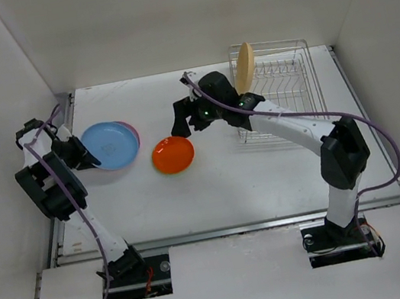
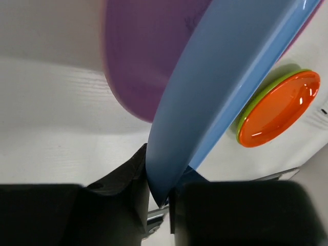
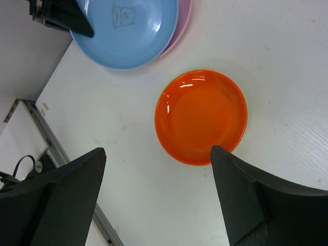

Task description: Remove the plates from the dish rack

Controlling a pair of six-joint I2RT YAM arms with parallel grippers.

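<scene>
The blue plate (image 1: 111,144) is held tilted above the pink plate (image 1: 134,131) at the table's left. My left gripper (image 1: 85,156) is shut on the blue plate's left rim; in the left wrist view the rim (image 2: 169,169) sits between the jaws. The orange-red plate (image 1: 173,154) lies mid-table on the lime green plate (image 2: 266,88), only its rim showing. My right gripper (image 1: 189,123) hovers open and empty just beyond the orange-red plate (image 3: 202,117). The cream-yellow plate (image 1: 246,66) stands upright in the dish rack (image 1: 285,80) at the back right.
White walls close in the table on the left, back and right. A metal rail (image 1: 230,229) runs along the near edge. My right arm's forearm crosses over the rack's front left corner.
</scene>
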